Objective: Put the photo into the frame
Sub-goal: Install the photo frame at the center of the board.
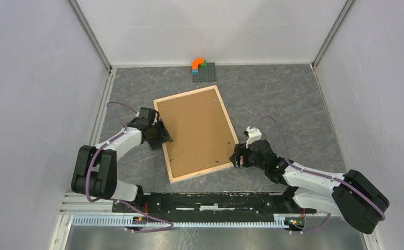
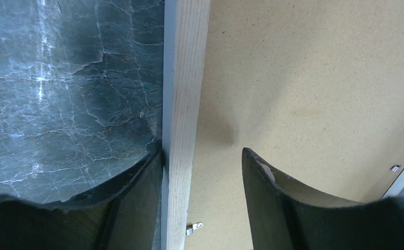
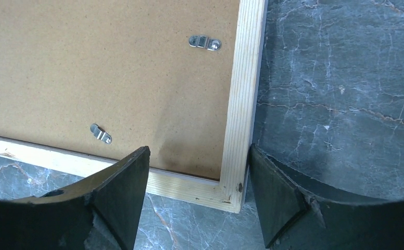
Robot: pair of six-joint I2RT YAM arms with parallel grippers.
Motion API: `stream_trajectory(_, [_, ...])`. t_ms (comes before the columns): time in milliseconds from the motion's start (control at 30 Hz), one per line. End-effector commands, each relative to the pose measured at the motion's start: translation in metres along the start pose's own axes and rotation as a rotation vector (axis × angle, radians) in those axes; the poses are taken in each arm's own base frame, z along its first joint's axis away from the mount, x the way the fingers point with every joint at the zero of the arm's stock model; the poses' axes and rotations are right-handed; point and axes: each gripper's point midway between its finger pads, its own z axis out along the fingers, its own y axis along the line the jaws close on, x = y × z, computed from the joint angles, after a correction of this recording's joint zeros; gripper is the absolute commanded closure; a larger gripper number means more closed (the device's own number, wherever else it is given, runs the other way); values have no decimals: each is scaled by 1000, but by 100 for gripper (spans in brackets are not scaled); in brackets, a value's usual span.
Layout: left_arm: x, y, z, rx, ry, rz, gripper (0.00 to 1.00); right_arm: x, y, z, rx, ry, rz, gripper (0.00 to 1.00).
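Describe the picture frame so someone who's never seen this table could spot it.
In the middle of the dark marbled table, a large rectangle lies flat, turned at an angle. That is the frame: narrow pale wood rails around a plain brown backing board. The small grey plate at the far edge is far smaller and carries colourful bricks.

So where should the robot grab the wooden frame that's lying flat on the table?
Probably a narrow side rail of the frame, from straight above. It lies flat, too wide to span, but a rail fits between the fingers: one outside by the table, one inside over the backing board. The left pincer straddles one like that.
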Motion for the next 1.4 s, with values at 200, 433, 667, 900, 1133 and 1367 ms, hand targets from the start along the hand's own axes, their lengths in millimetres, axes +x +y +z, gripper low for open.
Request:
stream_trajectory(200, [-4,-32,-4,34,102,187,60,-6,35,-4,-145,9,24,25])
stream_trajectory(433, [-5,-14,3,-81,213,322,87,-41,-7,-12,157,-22,-69,20])
stream_trajectory(667, [0,-15,4,-61,214,320,97,-87,-24,-10,388,-12,-96,19])
stream_trajectory(900, [7,-16,7,-47,239,286,98,-88,-16,13,475,46,104,21])
stream_trajectory(1133, [5,-18,5,-42,229,285,98,-81,-19,26,441,144,-139,32])
stream_trajectory(1367, [6,-22,5,-18,235,282,98,-74,-32,27,342,107,-357,24])
